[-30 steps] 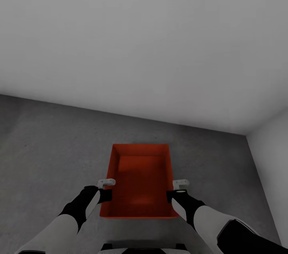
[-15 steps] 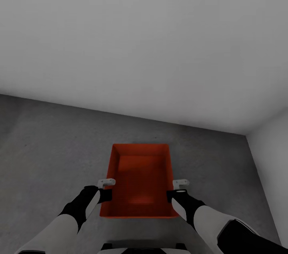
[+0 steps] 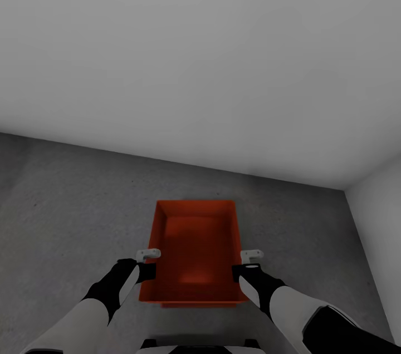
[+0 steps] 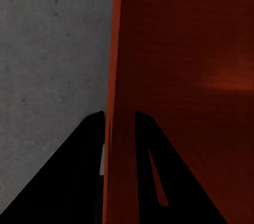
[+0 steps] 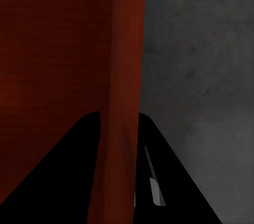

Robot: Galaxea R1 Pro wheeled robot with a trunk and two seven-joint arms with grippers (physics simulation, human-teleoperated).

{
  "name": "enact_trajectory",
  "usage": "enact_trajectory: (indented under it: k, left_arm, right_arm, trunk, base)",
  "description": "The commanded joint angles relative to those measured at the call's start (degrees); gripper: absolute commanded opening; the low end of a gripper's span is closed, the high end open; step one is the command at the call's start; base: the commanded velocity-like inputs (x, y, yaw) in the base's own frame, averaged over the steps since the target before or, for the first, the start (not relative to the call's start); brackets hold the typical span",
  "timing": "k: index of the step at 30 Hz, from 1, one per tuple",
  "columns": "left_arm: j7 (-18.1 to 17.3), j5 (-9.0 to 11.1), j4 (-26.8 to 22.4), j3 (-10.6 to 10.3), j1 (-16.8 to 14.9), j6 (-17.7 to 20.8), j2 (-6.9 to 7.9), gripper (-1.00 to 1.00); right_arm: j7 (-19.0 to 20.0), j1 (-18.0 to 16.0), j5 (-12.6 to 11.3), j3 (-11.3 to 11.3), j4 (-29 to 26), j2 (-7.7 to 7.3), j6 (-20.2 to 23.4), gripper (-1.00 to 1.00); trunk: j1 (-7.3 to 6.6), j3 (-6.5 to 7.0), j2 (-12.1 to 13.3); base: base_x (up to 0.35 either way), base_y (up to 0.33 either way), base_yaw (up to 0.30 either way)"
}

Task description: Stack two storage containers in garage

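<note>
Orange-red storage container (image 3: 195,248) held over the dark concrete floor (image 3: 67,203) near a corner of grey-white walls (image 3: 200,53). Left gripper (image 4: 119,121) pinches the container's left wall; right gripper (image 5: 119,121) pinches its right wall, one finger each side.

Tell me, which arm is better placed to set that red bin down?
Neither alone: left pincer and right pincer each clamp a side wall of the container above the floor, so probably both lower together.

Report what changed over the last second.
Little: a thin orange-red strip now shows under the near edge of the container; what it is I cannot tell. The left gripper and right gripper stay clamped on its side walls, over the floor.
</note>
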Motion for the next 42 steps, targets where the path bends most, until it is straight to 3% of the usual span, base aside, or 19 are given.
enact_trajectory:
  k: [1,24,42]
  left_arm:
    - [1.5,-1.9,-0.2,-0.5,0.0,-1.1,0.05,-1.0]
    - [1.5,-2.0,-0.2,-0.5,0.0,-1.1,0.05,-1.0]
    - [1.5,-1.9,-0.2,-0.5,0.0,-1.1,0.05,-1.0]
  right_arm:
    - [-0.6,0.0,-0.6,0.5,0.7,-0.02,0.8,-1.0]
    - [-0.6,0.0,-0.6,0.5,0.7,-0.01,0.8,-1.0]
    - [-0.6,0.0,-0.6,0.5,0.7,-0.01,0.8,-1.0]
  trunk:
    - [0.03,-0.08,-0.1]
    - [0.03,-1.26,-0.1]
    - [0.03,-1.33,-0.1]
  base:
    - [0.029,0.016,0.0]
    - [0.002,0.001,0.0]
    - [0.0,0.0,0.0]
